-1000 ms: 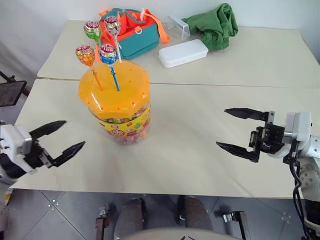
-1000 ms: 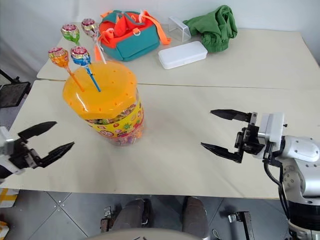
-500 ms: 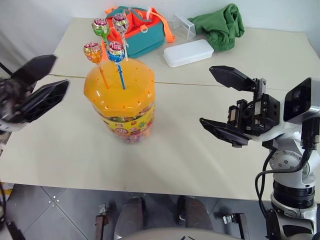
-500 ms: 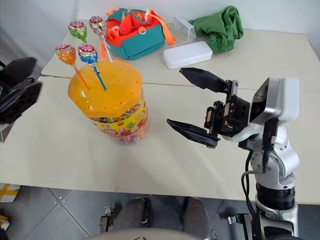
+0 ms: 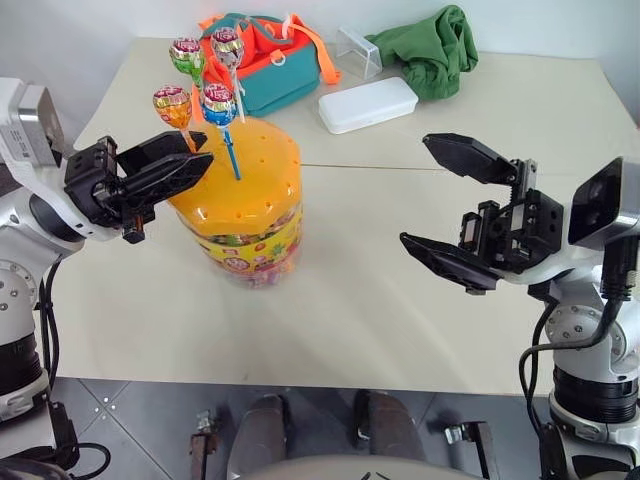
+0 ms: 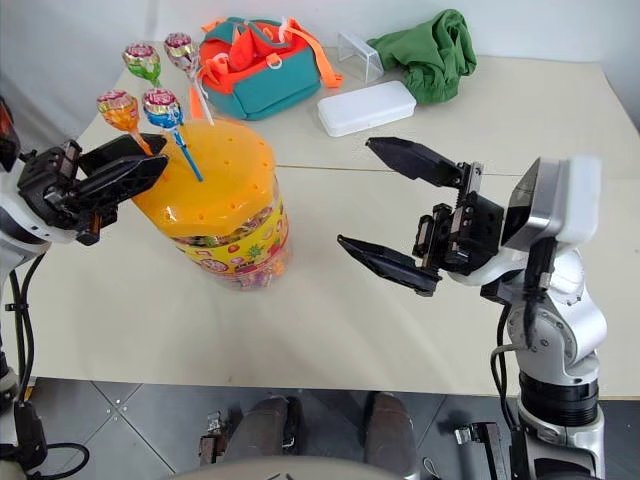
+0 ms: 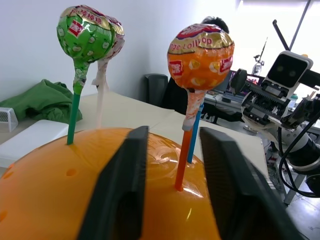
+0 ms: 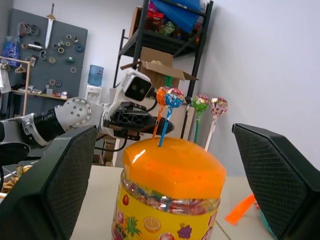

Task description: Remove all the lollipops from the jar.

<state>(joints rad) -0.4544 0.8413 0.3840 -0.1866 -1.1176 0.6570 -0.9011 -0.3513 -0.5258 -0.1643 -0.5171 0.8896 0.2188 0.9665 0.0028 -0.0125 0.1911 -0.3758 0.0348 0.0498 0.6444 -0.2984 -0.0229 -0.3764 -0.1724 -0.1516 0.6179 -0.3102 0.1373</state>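
Two grippers up over the near table (image 5: 340, 330); right gripper (image 5: 418, 190) has its jaws spread wide, nothing between them, hanging in the air well apart from the jar (image 5: 248, 215) and pointing across toward it; left gripper (image 5: 203, 150) sits at the near-left edge of the jar's orange domed lid; its fingers (image 7: 122, 190) straddle the stick of the orange lollipop (image 5: 171, 103); in the left wrist view there's a visible gap on each side of the stick, so jaws not clamped, nothing gripped.

Jar stands upright on the front table, left of centre, lid on, yellow label band round the clear wall, wrapped sweets inside.

All four lollipops are planted in the lid holes, sticks upright or slightly tilted; orange one nearest the left gripper; blue lollipop (image 5: 217, 103) just beside it; green lollipop (image 5: 185, 55) and white-stick lollipop (image 5: 226, 46) behind, toward the far side of the lid.

Far table: teal-and-orange bag (image 5: 270, 75) behind the jar; white flat box (image 5: 366, 104) to its right; small clear container (image 5: 357, 52) and crumpled green cloth (image 5: 430, 45) at the back.
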